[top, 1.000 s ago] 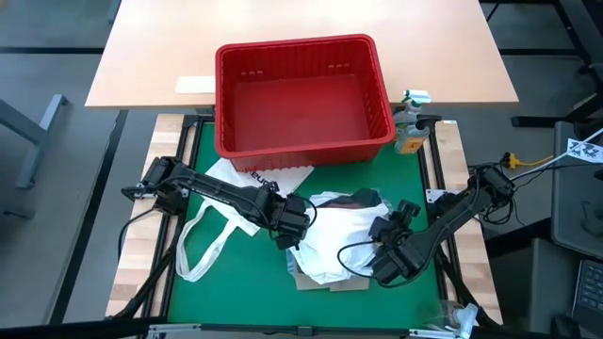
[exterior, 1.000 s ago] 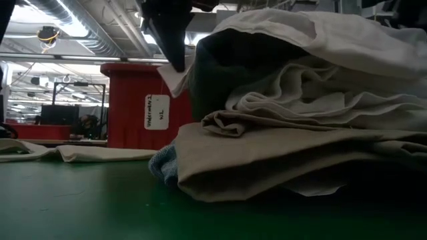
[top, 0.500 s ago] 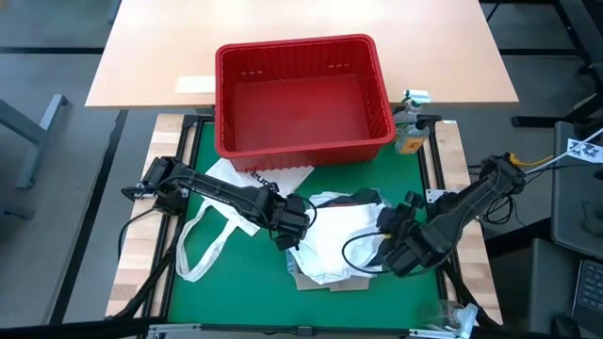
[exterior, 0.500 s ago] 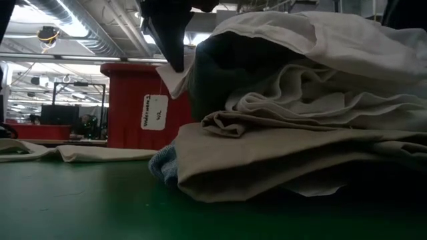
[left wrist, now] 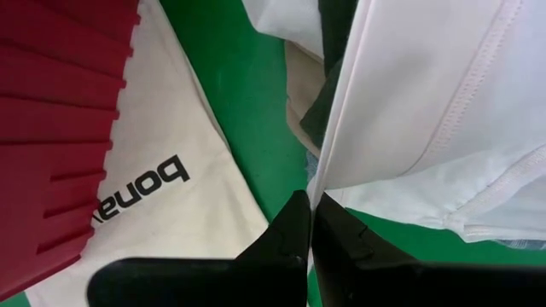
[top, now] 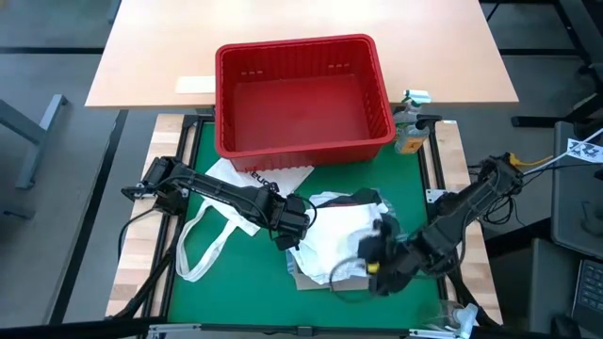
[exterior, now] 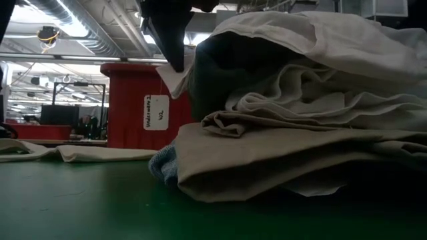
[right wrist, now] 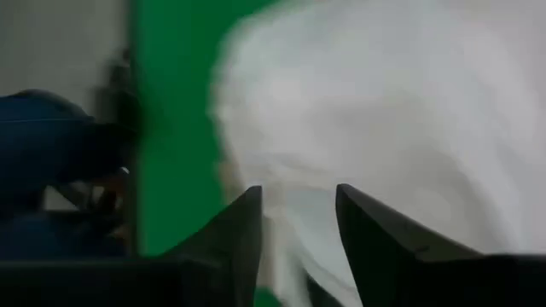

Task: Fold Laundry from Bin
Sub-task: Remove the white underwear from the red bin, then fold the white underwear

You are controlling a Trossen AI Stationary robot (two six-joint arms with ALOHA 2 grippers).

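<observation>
- Currently, the red rectangular plastic basket with small slots near its rim stands at the far edge of the green table mat, partly on the pale wooden tabletop behind it; its interior shows only the red floor.
- Laundry location: a heap of soft garments lies on the mat in front of the basket, between the two grippers.
- In the low view the heap shows as layers: a tan shirt at the bottom, a large white shirt draped over the top, and a dark green-grey top tucked beneath the white cloth.
- Left gripper: positioned at the heap's left edge, its jaws pressed together on a fold of the large white shirt (the left wrist view shows the cloth running down into the seam between the two dark fingers).
- Right gripper: positioned at the heap's near right edge, over the white cloth. Its jaws stand apart; the right wrist view shows white fabric between and beyond the fingers, but whether they are gripping it cannot be told.
- A white tote bag with black lettering and long straps lies flat on the mat to the left of the heap, one corner touching the basket's front wall.
- A small bottle with an orange base stands just beside the basket's right front corner.
</observation>
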